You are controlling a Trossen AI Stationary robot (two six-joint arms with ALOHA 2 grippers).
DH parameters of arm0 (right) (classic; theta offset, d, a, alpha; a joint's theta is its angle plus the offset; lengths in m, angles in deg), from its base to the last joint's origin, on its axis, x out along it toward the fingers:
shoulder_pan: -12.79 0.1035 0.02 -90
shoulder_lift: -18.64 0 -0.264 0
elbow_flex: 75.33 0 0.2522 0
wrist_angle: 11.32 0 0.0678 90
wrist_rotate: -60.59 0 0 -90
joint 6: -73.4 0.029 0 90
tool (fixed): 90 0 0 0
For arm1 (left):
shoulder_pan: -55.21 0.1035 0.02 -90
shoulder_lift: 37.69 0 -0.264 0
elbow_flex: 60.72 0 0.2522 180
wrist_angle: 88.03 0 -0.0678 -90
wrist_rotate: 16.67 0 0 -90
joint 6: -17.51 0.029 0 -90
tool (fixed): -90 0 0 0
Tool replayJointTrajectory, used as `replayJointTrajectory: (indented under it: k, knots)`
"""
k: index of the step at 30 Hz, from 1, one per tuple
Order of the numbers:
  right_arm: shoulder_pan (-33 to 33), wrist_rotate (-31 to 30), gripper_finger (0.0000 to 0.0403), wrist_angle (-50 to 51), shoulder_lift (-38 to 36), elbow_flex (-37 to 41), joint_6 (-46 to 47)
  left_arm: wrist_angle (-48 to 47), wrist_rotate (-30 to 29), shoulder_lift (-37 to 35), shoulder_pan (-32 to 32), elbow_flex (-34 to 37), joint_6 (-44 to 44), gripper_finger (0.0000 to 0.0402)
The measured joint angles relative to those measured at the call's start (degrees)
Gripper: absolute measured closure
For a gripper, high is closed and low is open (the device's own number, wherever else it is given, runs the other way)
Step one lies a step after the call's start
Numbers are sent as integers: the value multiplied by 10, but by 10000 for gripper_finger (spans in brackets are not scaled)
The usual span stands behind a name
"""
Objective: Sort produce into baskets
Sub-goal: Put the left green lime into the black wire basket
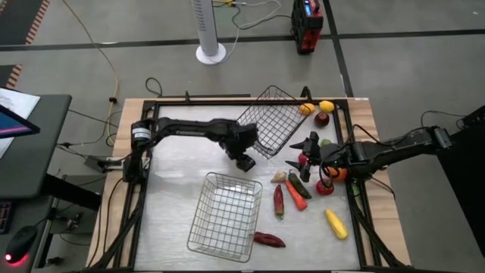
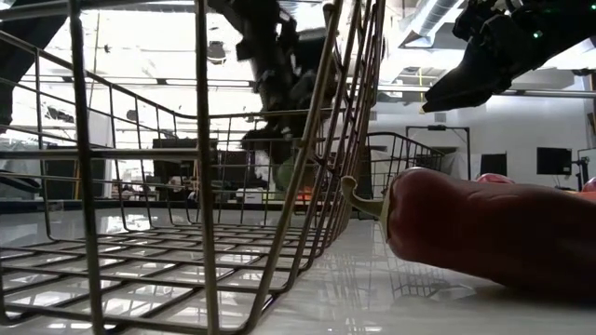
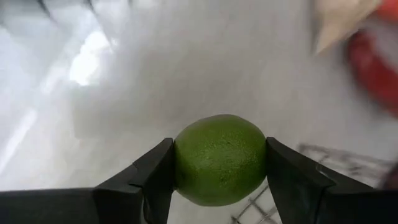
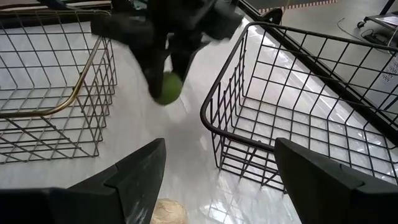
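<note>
Squeezing a round green toy lime (image 3: 219, 160), the left gripper (image 3: 217, 171) has one dark finger (image 3: 154, 177) pressed on each side of the fruit. The lime fills the gap between the fingers. This gripper hangs above the shiny white table (image 1: 170, 174), in the space between the two baskets. From the right wrist view the same lime (image 4: 166, 88) shows under the left gripper (image 4: 163, 68), up off the table.

The right gripper (image 4: 217, 180) has its jaws spread wide and nothing sits between them. It hovers on the right side of the table (image 4: 186, 137), over the pile of produce, facing the left gripper.

The near silver wire-mesh basket (image 1: 223, 216) sits flat on the table. The far black wire-mesh basket (image 1: 273, 121) is tipped up at a slant near the far edge.

Just under the right gripper lies a small pale tan lump (image 4: 169, 211). On the right side lie a long orange carrot (image 1: 295, 195), a long red pepper (image 1: 278, 200), a long dark-green piece (image 1: 301, 186), a round red one (image 1: 324, 186) and a long yellow corn (image 1: 336, 224). A dark red chili (image 1: 268, 240) lies beside the near basket's right corner. At the far right corner sit a round orange fruit (image 1: 306, 109), a yellow one (image 1: 326, 107) and a maroon one (image 1: 322, 119).

No writing can be read anywhere.
</note>
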Motion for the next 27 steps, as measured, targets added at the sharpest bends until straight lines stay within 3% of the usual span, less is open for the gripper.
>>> replayJointTrajectory:
  k: [8,11,21,27]
  knots:
    - [0,0,76,0,0,0,0,-112,-22,0,-3,-177,38,202]
    - [0,0,76,-1,0,0,2,-115,-67,0,-10,-217,50,202]
    - [1,0,76,-4,0,0,16,-75,-250,-1,-4,-227,125,183]
    - [1,6,76,2,0,0,40,-25,-224,20,19,-227,163,173]
